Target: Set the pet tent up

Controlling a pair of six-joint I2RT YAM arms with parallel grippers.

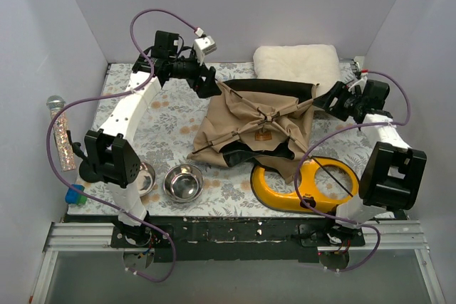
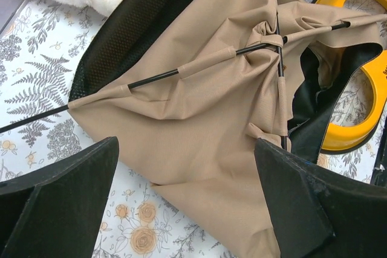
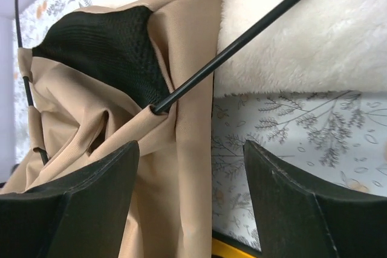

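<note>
The pet tent [image 1: 249, 122] lies collapsed and crumpled in the middle of the table, tan fabric up, black lining showing at its back and front. Thin black rods [image 2: 151, 78] cross at its middle. My left gripper [image 1: 209, 82] hovers at the tent's back left corner. In the left wrist view it [image 2: 186, 143] is open, with tan fabric [image 2: 199, 119] below the gap and not pinched. My right gripper [image 1: 326, 101] sits at the tent's back right edge. It [image 3: 190, 144] is open over a tan hem [image 3: 193, 167], where a rod [image 3: 242, 40] leaves its sleeve.
A cream fluffy cushion [image 1: 299, 62] lies at the back right, touching the tent. A yellow two-hole bowl stand [image 1: 274, 190] sits front right, partly under the fabric. Two steel bowls [image 1: 183, 181] stand front left, one half hidden by the left arm. Grey walls enclose the table.
</note>
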